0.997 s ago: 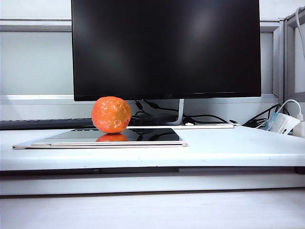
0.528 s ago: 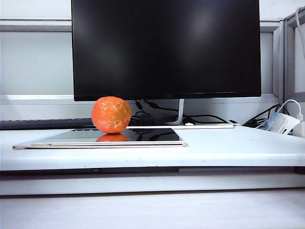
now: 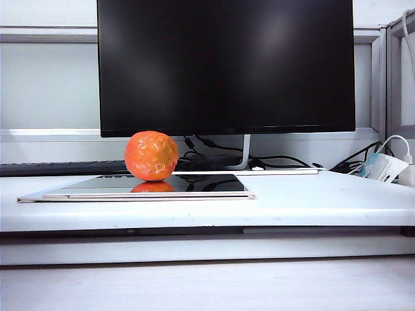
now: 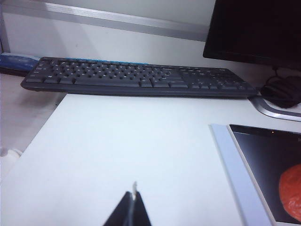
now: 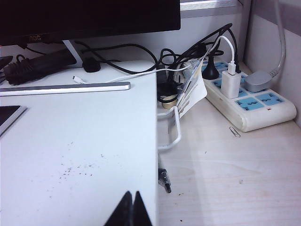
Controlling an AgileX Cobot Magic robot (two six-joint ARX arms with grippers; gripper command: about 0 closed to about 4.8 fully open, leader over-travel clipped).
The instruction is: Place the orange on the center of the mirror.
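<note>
on the white desk (image 3: 311,201): an orange (image 3: 151,155) sits on a flat mirror (image 3: 194,184) in front of a dark monitor (image 3: 225,65)
orange: round, dimpled, orange-red; it rests toward the mirror's left half in the exterior view, its reflection showing in the glass just beneath it; the left wrist view catches part of it at the frame's edge
mirror: thin, pale-rimmed panel lying flat on the desk, nearer the left side in the exterior view
left end effector (image 4: 133,207): fingers nearly shut, holding a thin, pale thing, hovering over bare desk, well apart from the mirror and the orange
right end effector (image 5: 132,209): fingers pressed together, holding nothing, poised over the desk close to its side edge, well apart from the orange
keyboard (image 4: 136,77): black, set at the back of the desk, beyond the left end effector
power strip (image 5: 249,101): cream with blue sockets, lying on the lower wooden surface beside the desk, a white charger plugged in
cables (image 5: 141,52): black tangle behind the monitor's stand
</note>
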